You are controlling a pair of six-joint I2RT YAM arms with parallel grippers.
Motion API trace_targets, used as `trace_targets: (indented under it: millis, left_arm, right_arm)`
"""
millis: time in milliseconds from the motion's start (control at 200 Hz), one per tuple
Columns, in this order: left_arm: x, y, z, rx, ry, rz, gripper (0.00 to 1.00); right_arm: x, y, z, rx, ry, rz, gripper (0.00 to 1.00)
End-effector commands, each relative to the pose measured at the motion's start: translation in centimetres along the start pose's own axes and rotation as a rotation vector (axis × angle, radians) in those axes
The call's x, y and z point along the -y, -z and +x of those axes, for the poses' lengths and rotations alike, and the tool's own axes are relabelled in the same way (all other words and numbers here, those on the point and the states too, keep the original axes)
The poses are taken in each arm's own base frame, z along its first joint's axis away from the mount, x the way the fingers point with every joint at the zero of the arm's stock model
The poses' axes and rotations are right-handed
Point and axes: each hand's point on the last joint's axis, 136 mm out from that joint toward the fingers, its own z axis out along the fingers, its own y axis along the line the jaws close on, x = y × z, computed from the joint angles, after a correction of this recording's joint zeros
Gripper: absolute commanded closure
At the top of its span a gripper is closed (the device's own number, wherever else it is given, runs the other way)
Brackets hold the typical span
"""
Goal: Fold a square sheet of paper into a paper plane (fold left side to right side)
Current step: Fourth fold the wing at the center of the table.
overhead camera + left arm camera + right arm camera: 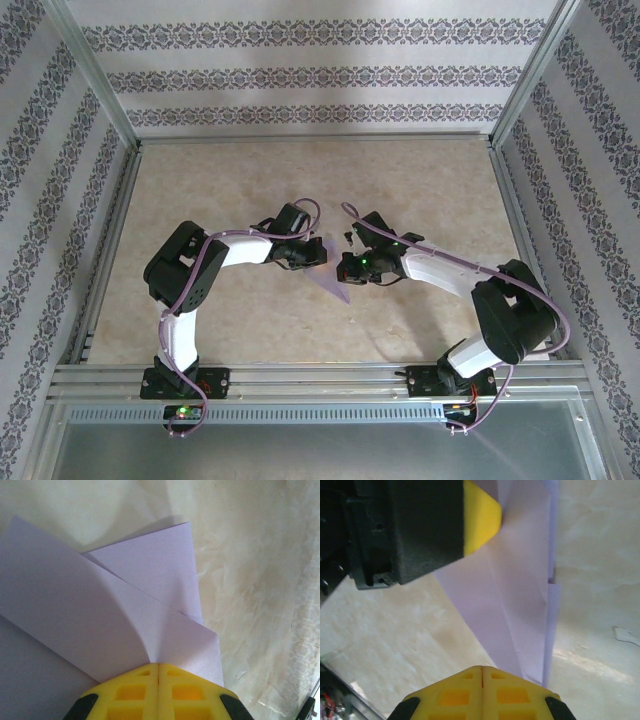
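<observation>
Centre of the overhead frame, on the beige marbled tabletop: square sheet of paper, lavender, folded into overlapping layers. It shows as a narrow triangle with its point toward the lower edge of the frame, between the two arms' heads.

Left gripper: just left of the paper. In its wrist view the yellow fingers are pressed together at bottom centre, pinching the paper where a curved upper layer and a flatter flap meet at their seam.

Right gripper: just right of the paper. In its wrist view the yellow fingers are pressed together at bottom centre. The paper's lower point runs down beside the right-hand finger; whether it is pinched there cannot be told. Upper left of that view: the left gripper's black body and one yellow finger against the paper's upper part.
</observation>
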Motion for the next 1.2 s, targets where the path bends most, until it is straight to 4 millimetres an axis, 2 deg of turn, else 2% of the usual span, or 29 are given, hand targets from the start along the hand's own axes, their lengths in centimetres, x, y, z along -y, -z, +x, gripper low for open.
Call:
trace_targets:
  millis: [0, 265, 655, 879, 1194]
  left_arm:
    - [-3.4, -1.0, 1.7, -0.052, 0.031, -0.129, 1.00]
    - [-3.2, -1.0, 1.6, -0.053, 0.025, -0.129, 1.00]
    - [-3.3, -1.0, 1.6, -0.054, 0.027, -0.129, 1.00]
    - [-3.6, -1.0, 1.7, -0.056, 0.032, -0.145, 1.00]
    - [-4.0, -1.0, 1.8, -0.060, 0.036, -0.165, 1.00]
  right_arm:
    - [-1.1, -1.0, -0.9, 0.008, -0.026, -0.055, 1.00]
    - [-0.3, -3.5, -1.8, 0.001, -0.046, -0.030, 1.00]
    - [0.6, -5.0, -1.9, -0.011, -0.055, -0.012, 1.00]
    - [1.7, -5.7, -0.4, -0.053, -0.071, 0.005, 1.00]
    - [3.1, -5.2, 2.8, -0.102, -0.100, 0.013, 1.00]
